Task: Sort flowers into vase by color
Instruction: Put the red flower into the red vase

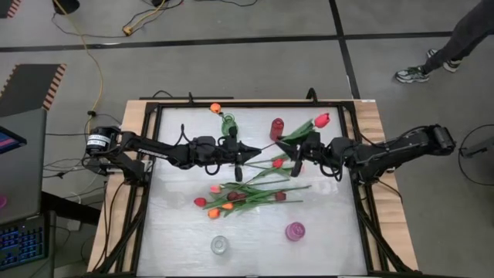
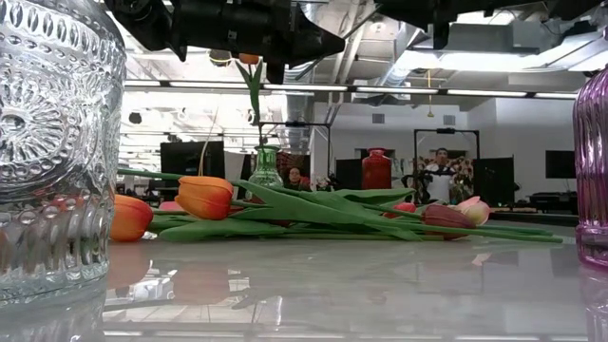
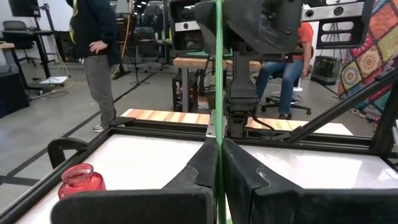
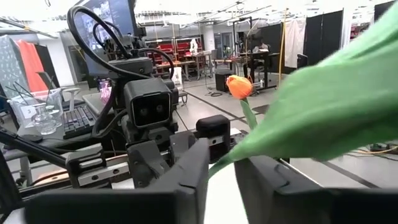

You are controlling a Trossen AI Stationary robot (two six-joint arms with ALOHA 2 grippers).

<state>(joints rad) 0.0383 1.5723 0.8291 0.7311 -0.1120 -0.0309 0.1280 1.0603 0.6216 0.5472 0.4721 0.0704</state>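
Note:
A pink-red flower (image 1: pixel 322 120) hangs in the air between my two arms. Its thin green stem (image 3: pixel 217 93) slants from the head toward the table's middle. My left gripper (image 1: pixel 243 154) is shut on the stem's lower stretch. My right gripper (image 1: pixel 292 158) faces it from the right, closed about the stem by a broad leaf (image 4: pixel 323 106). More flowers (image 1: pixel 239 197) lie in a loose pile on the white table top. An orange flower (image 1: pixel 215 106) stands with its stem in the green vase (image 1: pixel 228 123). My left gripper pinches the bare green stem (image 3: pixel 218 134) between its two shut fingers, well away from the head. The fingers come level from the table's left and lie across the stem. The flower is clear of the table. My right gripper has the stem (image 4: pixel 219 163) between its two fingers, where the broad leaf leaves it. The fingers come about level from the table's right, across the stem. A narrow gap shows beside the stem, and the leaf spreads past the camera.
A red vase (image 1: pixel 276 127) stands at the far side beside the green one. A pink vase (image 1: pixel 295 230) and a clear glass vase (image 1: pixel 220 245) stand near the front edge. A dark frame (image 1: pixel 154 154) borders the table. A person's legs (image 1: pixel 440 54) show beyond the far right corner.

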